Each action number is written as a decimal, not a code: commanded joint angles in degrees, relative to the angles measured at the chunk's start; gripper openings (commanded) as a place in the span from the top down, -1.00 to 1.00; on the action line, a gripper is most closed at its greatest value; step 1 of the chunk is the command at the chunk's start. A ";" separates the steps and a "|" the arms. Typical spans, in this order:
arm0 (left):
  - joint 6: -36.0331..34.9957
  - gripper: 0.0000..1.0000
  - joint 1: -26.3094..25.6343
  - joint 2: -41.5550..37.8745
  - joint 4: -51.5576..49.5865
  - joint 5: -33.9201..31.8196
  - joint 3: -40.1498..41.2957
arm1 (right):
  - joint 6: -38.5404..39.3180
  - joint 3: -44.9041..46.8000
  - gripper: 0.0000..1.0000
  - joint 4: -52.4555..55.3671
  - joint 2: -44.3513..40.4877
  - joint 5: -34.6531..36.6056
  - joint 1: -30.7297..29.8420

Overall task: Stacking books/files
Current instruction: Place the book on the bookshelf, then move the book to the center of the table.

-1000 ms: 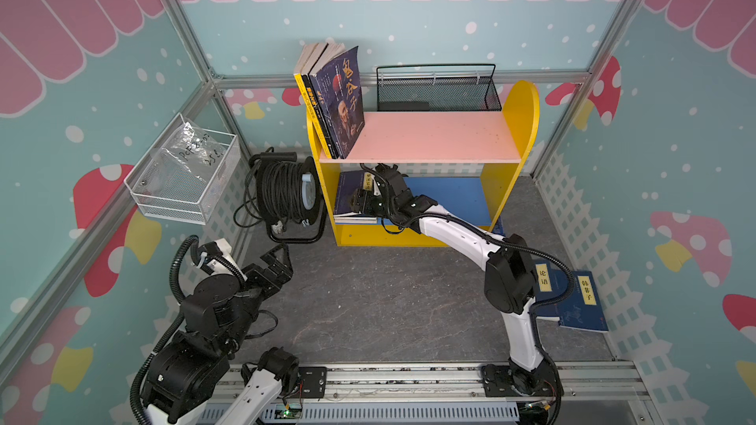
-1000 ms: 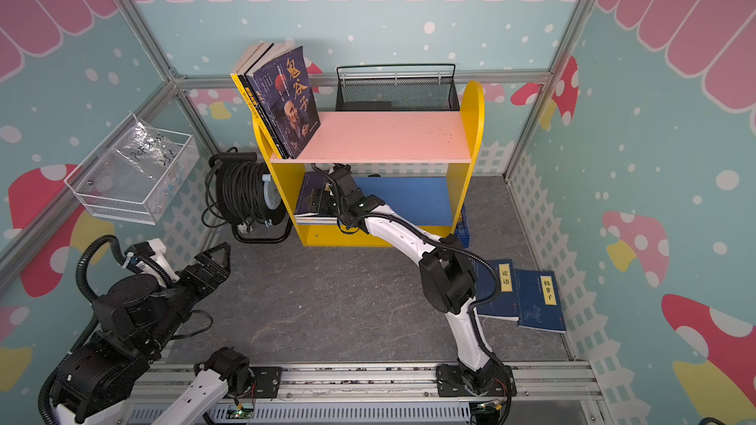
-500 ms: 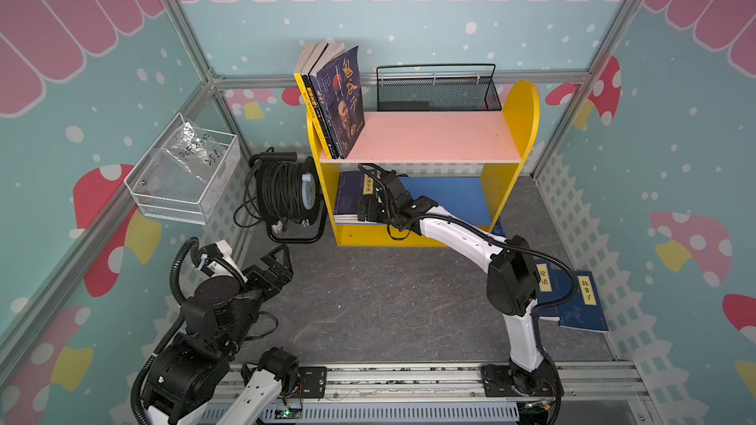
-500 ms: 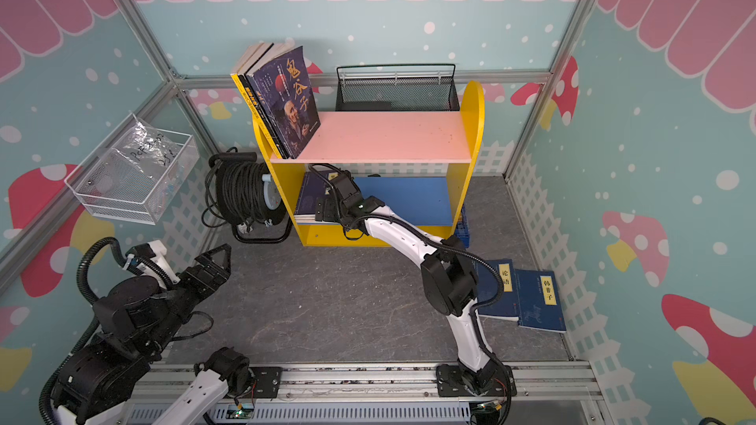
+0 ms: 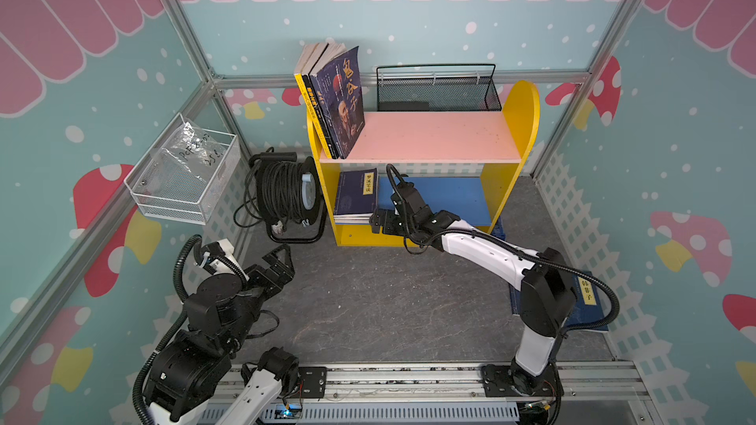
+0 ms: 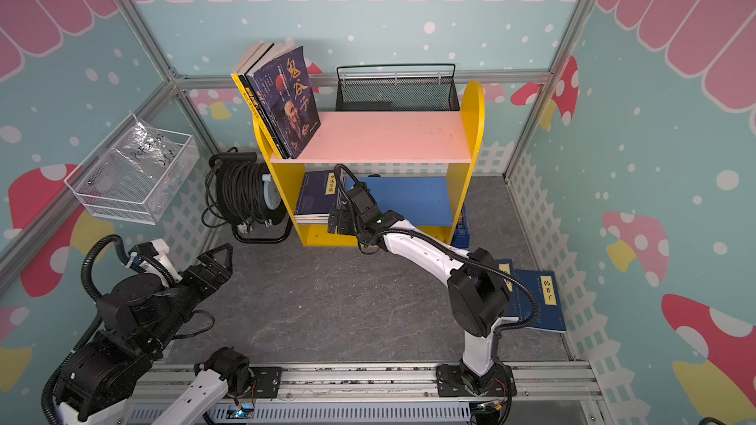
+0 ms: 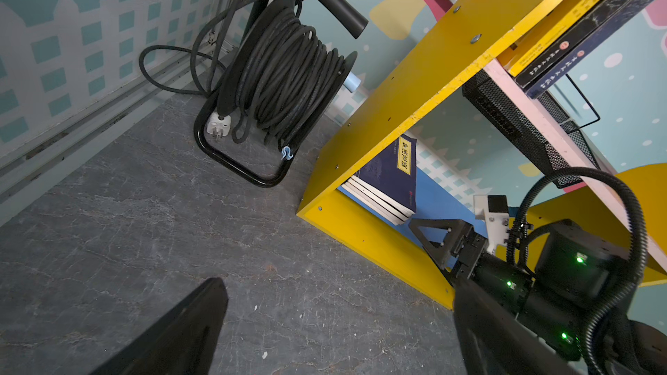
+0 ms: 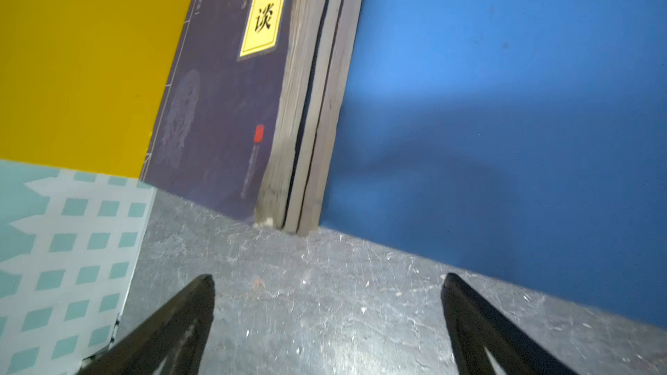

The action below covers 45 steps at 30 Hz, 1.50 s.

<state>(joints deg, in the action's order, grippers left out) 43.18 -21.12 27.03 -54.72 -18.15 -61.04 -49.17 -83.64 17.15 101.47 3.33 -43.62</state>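
Several navy books form a stack (image 5: 355, 198) on the lower shelf (image 5: 446, 202), just ahead of the right tool (image 5: 378, 222), whose jaws stand wide and empty. Three thick books (image 5: 339, 104) stand on the top shelf, above it. Two floor books (image 6: 544, 300) lie to the right, nearer the front, probably yet to be stacked. The left tool (image 5: 281, 263) is wide and empty too.

Yellow shelf (image 5: 521, 116); black cable reel (image 5: 282, 192) just beside its end, black mesh basket (image 5: 437, 94) on the wall behind it, white wire basket (image 5: 184, 181) beyond the reel.
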 commanded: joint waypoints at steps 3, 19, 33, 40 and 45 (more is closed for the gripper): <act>-0.58 -0.99 0.17 2.17 2.27 3.54 -0.23 | -2.88 9.69 -0.99 -5.47 -8.93 -0.77 -1.18; 2.19 -0.99 -6.57 12.10 22.45 24.19 8.74 | -10.70 36.67 -0.99 11.25 -39.35 16.11 14.31; -6.14 -0.98 -31.43 33.28 27.85 13.52 6.84 | 6.00 43.08 -0.99 4.48 -36.34 11.66 51.39; -5.47 -0.99 -35.44 34.93 28.13 6.36 5.91 | 8.93 40.97 -0.99 2.81 -27.89 6.44 68.32; -4.73 -0.99 -35.48 31.38 26.89 3.22 7.16 | 13.80 41.48 -0.99 -0.05 -23.25 4.90 72.88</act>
<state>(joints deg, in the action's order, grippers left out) 38.17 -56.38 60.75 -28.18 -10.85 -52.97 -39.66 -42.15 19.03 76.23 10.31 28.58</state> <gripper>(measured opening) 0.994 0.995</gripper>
